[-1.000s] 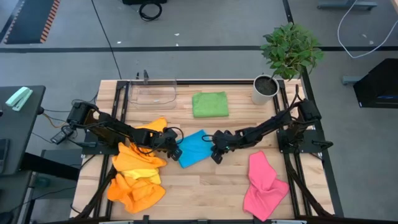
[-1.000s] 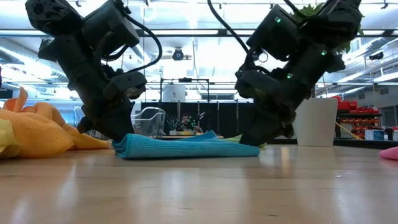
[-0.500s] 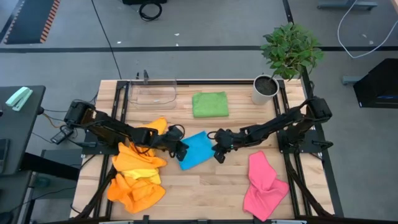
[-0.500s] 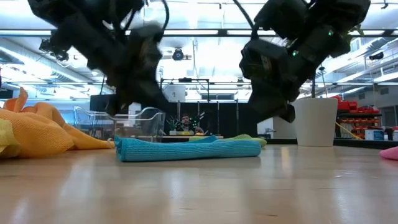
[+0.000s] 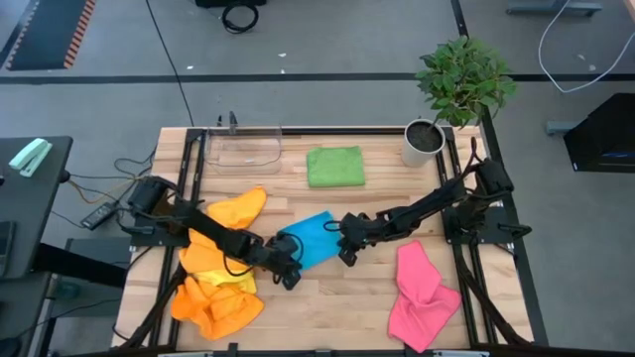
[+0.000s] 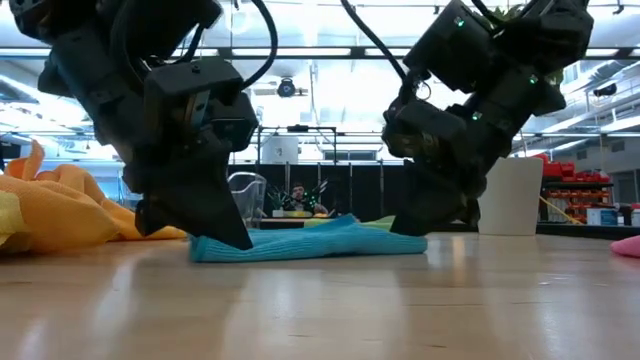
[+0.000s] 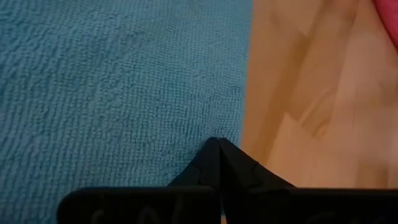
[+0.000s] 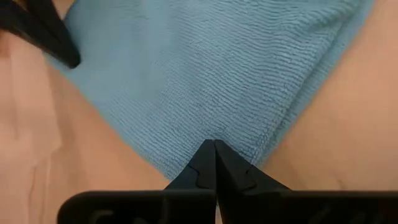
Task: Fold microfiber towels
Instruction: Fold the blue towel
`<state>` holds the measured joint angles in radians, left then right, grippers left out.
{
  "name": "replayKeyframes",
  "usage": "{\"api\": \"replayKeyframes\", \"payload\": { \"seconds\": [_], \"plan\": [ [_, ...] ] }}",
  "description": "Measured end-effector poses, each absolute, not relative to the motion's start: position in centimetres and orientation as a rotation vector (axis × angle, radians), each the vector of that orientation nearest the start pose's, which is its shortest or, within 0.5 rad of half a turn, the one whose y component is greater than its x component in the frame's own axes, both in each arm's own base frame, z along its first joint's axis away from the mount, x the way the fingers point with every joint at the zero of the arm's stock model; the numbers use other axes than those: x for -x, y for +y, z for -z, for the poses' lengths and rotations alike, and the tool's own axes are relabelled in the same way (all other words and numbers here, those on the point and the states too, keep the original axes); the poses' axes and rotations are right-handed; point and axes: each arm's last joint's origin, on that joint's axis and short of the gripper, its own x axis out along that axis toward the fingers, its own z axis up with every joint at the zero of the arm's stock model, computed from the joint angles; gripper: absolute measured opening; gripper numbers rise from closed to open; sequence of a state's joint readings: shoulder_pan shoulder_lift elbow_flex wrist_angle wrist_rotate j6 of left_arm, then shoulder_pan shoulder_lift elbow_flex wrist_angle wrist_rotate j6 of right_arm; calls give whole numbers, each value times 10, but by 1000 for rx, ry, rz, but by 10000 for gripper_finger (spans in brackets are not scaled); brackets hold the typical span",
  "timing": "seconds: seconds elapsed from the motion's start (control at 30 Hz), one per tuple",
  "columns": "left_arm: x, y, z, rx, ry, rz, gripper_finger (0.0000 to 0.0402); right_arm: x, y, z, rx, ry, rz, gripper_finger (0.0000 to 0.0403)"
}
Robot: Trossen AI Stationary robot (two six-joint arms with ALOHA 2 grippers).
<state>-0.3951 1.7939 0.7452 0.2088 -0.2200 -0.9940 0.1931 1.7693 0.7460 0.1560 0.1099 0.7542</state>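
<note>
A blue microfiber towel (image 5: 310,238) lies folded flat at the middle of the table. My left gripper (image 5: 291,277) is shut at the towel's near left corner, seen also in the left wrist view (image 7: 219,142). My right gripper (image 5: 343,255) is shut at the towel's right corner (image 8: 211,144). A green towel (image 5: 334,166) lies folded at the far middle. An orange and yellow heap (image 5: 218,273) lies at the left, and a pink towel (image 5: 422,296) lies crumpled at the near right. My left gripper rests its shut fingertips (image 7: 211,155) on the blue towel's top, right at its edge (image 7: 233,124) beside the bare wood. It comes slanting down from the table's left. The towel lies flat on the table. No cloth shows between the fingers. My right gripper sets its shut fingertips (image 8: 214,158) on the blue towel's top just inside a corner (image 8: 249,146). It comes slanting down from the table's right. The towel stays flat on the wood. No cloth shows between the fingers.
A clear plastic tray (image 5: 243,149) stands at the far left and a potted plant (image 5: 437,129) at the far right. Bare wood (image 5: 337,307) lies between the towel and the near edge.
My left gripper has gone along the blue towel's left side toward the table's near edge and now stands at its near corner. My right gripper rose a little off the towel's right end and came down on it again. The towel has stayed flat.
</note>
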Motion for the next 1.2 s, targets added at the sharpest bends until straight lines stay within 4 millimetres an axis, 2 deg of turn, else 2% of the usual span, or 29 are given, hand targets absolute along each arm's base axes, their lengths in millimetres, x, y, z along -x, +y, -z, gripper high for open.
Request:
{"api": "replayKeyframes", "payload": {
  "seconds": [0.1,0.23,0.33,0.43,0.6,0.7,0.8,1.0,1.2],
  "plan": [
    [-291,-113,-118,610,800,-201,4,-305,61,-119,-613,847,191,1],
    [-288,-110,-158,525,696,-89,14,-302,69,-145,-588,776,101,11],
    [-282,-109,-177,426,656,0,22,-297,76,-161,-478,730,23,24],
    [-277,-115,-187,331,619,79,29,-290,87,-168,-323,725,-49,35],
    [-272,-129,-181,113,633,187,54,-281,106,-163,4,746,-149,62],
    [-271,-136,-174,-39,642,247,87,-277,119,-156,271,742,-260,91],
    [-272,-137,-165,-127,665,272,130,-275,126,-148,437,742,-342,129],
    [-276,-138,-144,-248,720,299,214,-282,118,-130,462,803,-270,185],
    [-277,-138,-127,-285,787,298,252,-287,107,-124,420,834,-218,193]
  ]
}}
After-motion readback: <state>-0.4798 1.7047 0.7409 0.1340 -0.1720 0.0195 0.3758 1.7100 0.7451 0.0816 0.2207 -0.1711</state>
